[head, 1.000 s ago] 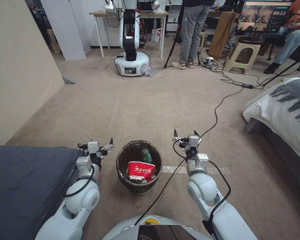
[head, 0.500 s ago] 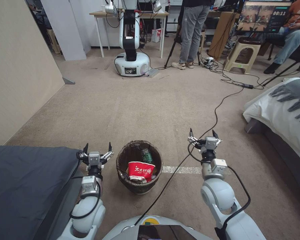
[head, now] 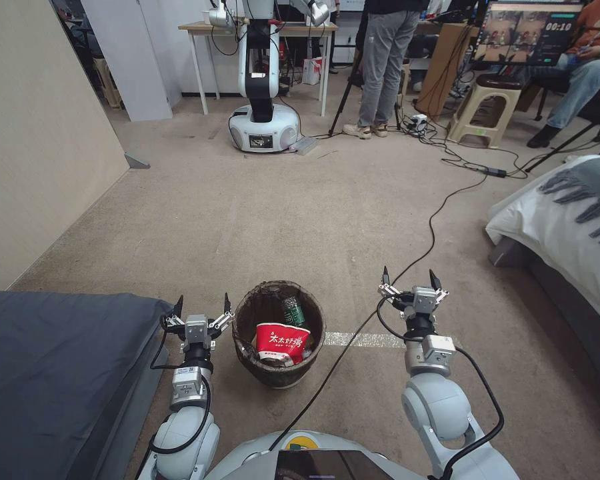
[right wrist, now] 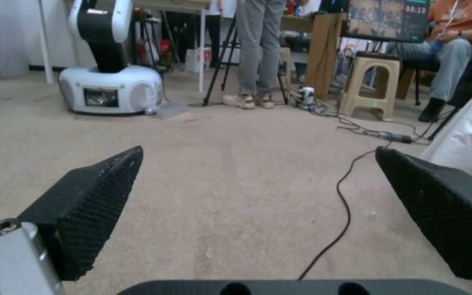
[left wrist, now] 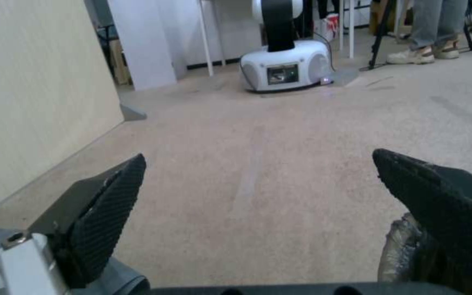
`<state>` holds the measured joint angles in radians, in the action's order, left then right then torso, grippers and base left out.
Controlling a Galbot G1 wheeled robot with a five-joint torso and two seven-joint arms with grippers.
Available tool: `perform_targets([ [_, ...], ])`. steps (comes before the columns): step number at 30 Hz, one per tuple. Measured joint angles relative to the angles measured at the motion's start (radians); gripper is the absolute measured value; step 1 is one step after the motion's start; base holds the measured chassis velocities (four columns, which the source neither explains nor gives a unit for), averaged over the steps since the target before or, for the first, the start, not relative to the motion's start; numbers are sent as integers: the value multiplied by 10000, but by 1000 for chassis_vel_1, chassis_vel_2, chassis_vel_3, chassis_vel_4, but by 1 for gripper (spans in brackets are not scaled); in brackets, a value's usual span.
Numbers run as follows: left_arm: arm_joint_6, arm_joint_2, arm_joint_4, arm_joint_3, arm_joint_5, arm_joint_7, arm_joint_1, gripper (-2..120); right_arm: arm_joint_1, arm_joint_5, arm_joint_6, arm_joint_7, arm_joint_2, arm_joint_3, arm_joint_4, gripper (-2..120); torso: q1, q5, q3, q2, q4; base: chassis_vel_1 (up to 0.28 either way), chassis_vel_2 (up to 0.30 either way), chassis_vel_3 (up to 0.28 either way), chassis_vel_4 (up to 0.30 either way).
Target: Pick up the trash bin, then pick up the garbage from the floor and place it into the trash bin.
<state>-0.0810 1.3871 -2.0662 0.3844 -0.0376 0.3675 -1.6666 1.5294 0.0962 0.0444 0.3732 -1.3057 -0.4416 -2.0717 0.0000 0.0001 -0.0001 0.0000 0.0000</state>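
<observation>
The trash bin (head: 247,347) stands on the carpet just in front of my base, its dark liner folded over the rim. Inside it lie garbage pieces: a red-and-white noodle cup (head: 283,341) and a green-labelled bottle (head: 293,311). My left gripper (head: 203,305) hovers open just left of the bin, pointing forward, with nothing between its fingers. In the left wrist view that gripper (left wrist: 258,155) frames bare carpet, and the bin's liner (left wrist: 397,246) peeks out beside one finger. My right gripper (head: 409,277) is open and empty, well to the right of the bin, and in its own wrist view (right wrist: 259,150) it faces open floor.
A dark bed (head: 47,373) fills the near left, and a white bed (head: 567,220) lies along the right. A black cable (head: 433,220) snakes over the carpet. Another robot (head: 261,120), a table, a stool (head: 483,110) and people stand at the far side.
The left gripper has turned from pointing at the bin to facing forward and drawn back. The right gripper has shifted right, away from the bin. The bin has stayed put.
</observation>
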Motion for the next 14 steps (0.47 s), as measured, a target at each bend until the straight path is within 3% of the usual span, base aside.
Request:
perform_targets([
  [14,48,-21,-13,-8,56,24,13,100,-19,22,-16,9,8,11,13,100,0,-1,1,0,0,0,0,0,0],
])
